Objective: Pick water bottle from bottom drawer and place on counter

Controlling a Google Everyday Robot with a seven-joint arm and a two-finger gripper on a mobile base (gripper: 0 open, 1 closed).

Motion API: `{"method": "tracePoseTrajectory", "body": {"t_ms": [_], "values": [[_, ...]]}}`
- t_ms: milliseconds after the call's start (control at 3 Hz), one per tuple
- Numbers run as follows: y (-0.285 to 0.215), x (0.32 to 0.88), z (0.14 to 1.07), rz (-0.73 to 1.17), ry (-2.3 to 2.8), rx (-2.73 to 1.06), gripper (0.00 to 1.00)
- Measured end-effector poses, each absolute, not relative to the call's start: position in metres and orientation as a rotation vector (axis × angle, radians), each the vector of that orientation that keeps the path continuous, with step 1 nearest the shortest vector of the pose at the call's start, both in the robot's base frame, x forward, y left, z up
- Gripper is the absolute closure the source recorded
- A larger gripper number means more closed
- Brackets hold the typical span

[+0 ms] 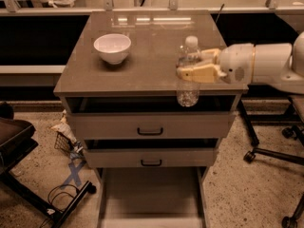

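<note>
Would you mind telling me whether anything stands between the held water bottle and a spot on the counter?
Nothing visible does. The gripper holds the water bottle upright at the front right edge of the counter. The only other thing on it, the white bowl, sits well apart toward the left rear.

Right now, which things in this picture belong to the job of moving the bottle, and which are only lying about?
Belong to the job:
- water bottle, upright, held in the gripper by the counter's front edge
- counter
- bottom drawer, pulled open

Only lying about:
- white bowl on the counter
- two upper drawers
- office chair
- blue tape on the floor
</note>
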State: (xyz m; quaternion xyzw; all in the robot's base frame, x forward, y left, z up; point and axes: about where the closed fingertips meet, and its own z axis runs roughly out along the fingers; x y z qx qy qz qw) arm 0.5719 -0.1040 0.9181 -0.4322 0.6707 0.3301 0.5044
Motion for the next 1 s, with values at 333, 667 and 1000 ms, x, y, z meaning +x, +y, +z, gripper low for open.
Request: {"method": "tracePoseTrajectory", "body": {"t_ms": [333, 667, 1000], "values": [[-0.096, 0.571, 0.967, 0.733, 1.644, -1.042, 1.0], [-0.093, 0.574, 1.016, 0.678, 1.642, -1.014, 1.0], [-0.092, 0.597, 1.041, 0.618, 1.625, -1.017, 1.0]]}}
